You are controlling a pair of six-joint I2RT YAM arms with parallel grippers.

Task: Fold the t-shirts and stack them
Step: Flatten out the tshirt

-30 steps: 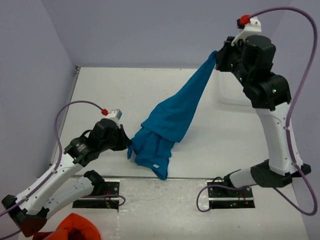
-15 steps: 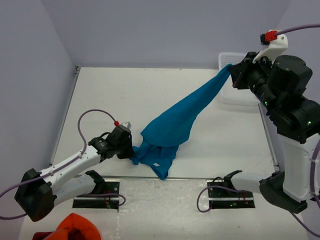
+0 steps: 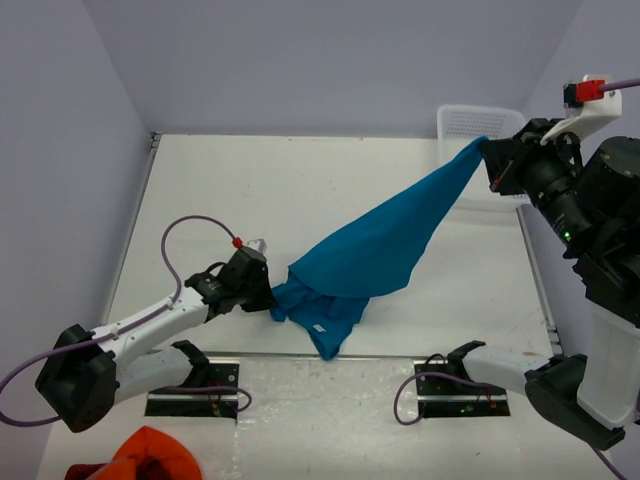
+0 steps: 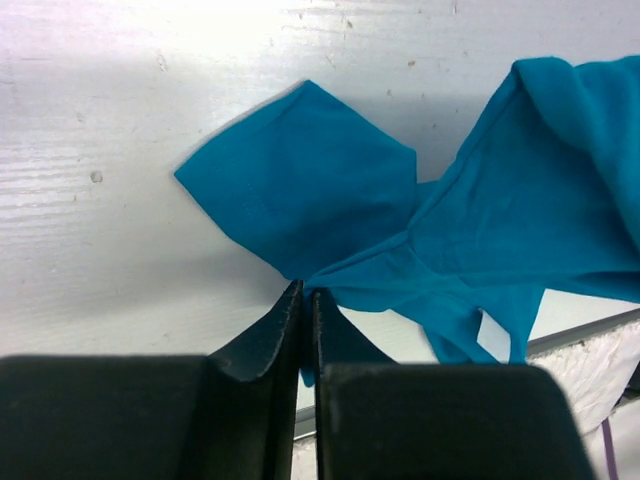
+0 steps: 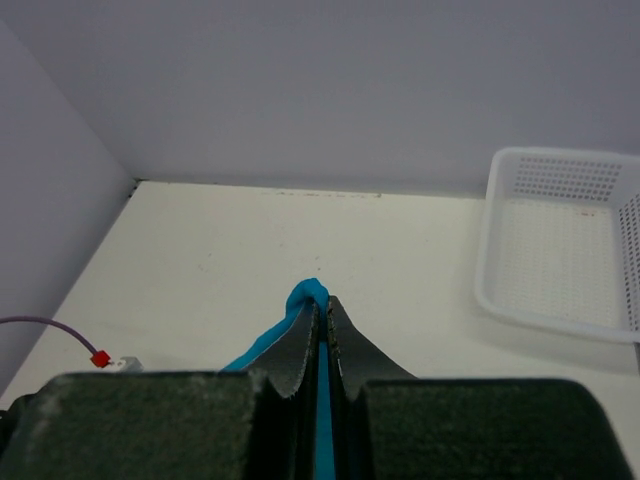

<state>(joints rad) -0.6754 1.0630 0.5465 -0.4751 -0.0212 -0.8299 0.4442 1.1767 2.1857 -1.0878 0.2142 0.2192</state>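
Observation:
A teal-blue t-shirt [image 3: 370, 255] hangs stretched in a slanting sheet from the upper right down to a bunched heap near the table's front edge. My right gripper [image 3: 490, 150] is raised high at the right, shut on the shirt's top corner [image 5: 310, 291], with cloth showing between its jaws [image 5: 322, 300]. My left gripper [image 3: 270, 297] lies low on the table at the heap's left edge. Its jaws [image 4: 302, 288] stand almost together, with a sliver of the t-shirt [image 4: 300, 190] between them. A sleeve spreads flat just ahead of them.
A white perforated basket [image 3: 470, 120] stands at the back right, partly behind the right arm, and also shows in the right wrist view [image 5: 487, 240]. An orange-red bunched cloth [image 3: 145, 450] lies off the table at the bottom left. Walls close in the left and back.
My right gripper has swung right and outward, pulling the t-shirt into a longer, flatter sheet. My left arm has dropped low to the table and its gripper has shifted slightly right with the cloth.

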